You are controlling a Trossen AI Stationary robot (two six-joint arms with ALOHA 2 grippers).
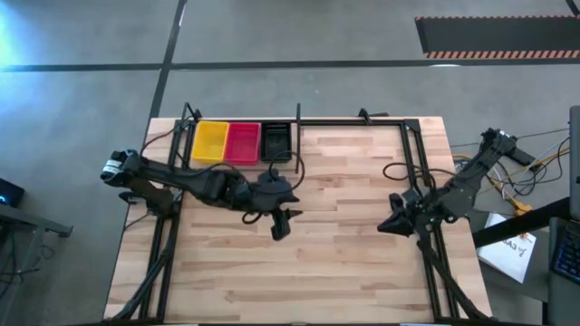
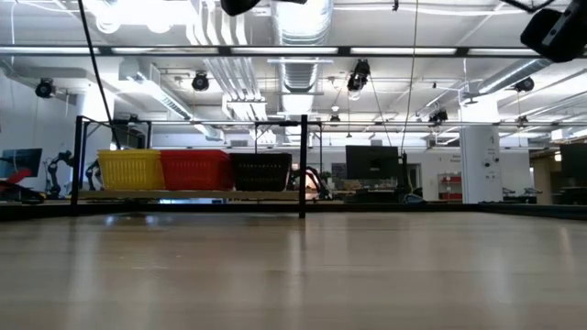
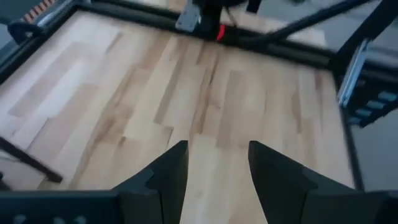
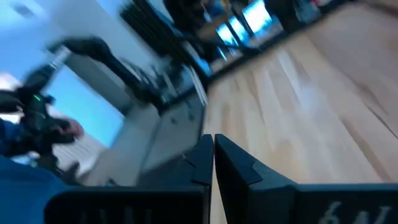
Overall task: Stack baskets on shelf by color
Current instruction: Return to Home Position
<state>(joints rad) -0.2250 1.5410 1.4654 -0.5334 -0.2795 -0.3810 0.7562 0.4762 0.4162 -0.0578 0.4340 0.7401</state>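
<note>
While the left arm is stretched in from the nine o'clock edge of the butcher-block tabletop (image 1: pixel 344 263), the left gripper (image 1: pixel 280 225) is held over bare wood near the table's middle. It lies at about five o'clock from the shelf and apart from it. In the left wrist view the left gripper (image 3: pixel 217 149) is seen with its fingers (image 3: pixel 171 171) partly open. Nothing is caught between them, and only the planks are seen through the gap.

The shelf (image 2: pixel 275 194) is set at the table's eleven o'clock corner, seen from above. Three colours are ranged abreast on its board. The yellow basket (image 1: pixel 210 142) is placed at the nine o'clock end, the red basket (image 1: pixel 242 142) in the middle, touching its neighbours, and the black basket (image 1: pixel 275 142) at the three o'clock end, just beside an upright post (image 2: pixel 303 165). From table height the same row is seen: yellow basket (image 2: pixel 130 170), red basket (image 2: pixel 195 170) and black basket (image 2: pixel 260 171), all upright and level with one another. How many are nested in each colour cannot be told.

The right arm is folded at the table's three o'clock edge. The right gripper (image 1: pixel 388 225) is held raised there, well apart from the shelf and at three o'clock from the left gripper. In the right wrist view the right gripper (image 4: pixel 213 140) is shown with its fingers (image 4: pixel 239 165) pressed together on nothing.
</note>
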